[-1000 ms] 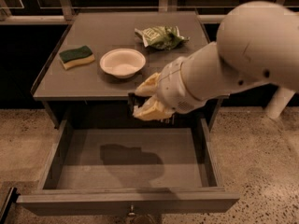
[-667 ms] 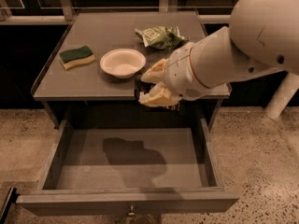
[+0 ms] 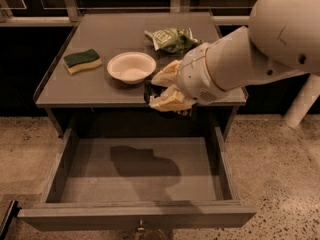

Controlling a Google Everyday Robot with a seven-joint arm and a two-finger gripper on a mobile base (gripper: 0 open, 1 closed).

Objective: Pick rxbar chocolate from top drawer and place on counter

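Filling the right side, a thick white arm (image 3: 250, 59), cut off by the frame at the top corner. Below it, the top drawer (image 3: 135, 216), pulled fully out, with nothing to see inside except a shadow on its floor. Behind and above, the grey surface (image 3: 65, 91), carrying a white bowl (image 3: 131, 66), a green snack bag (image 3: 172, 39) and a sponge (image 3: 82, 60). At the front rim of the surface, just beside the bowl, the hand (image 3: 153, 93), its two pale fingers (image 3: 167, 74) closed on a small dark thing, most probably the rxbar chocolate (image 3: 159, 90). Held there at the rim, out of the drawer already, with bare surface lying inward from the hand, toward the snack bag. Long axis of the bar hard to judge: only a dark patch showing between the fingers, no lettering readable, the rest hidden by the fingers and the wrist. For the placing, seemingly only a short carry inward over the surface, then down and release.
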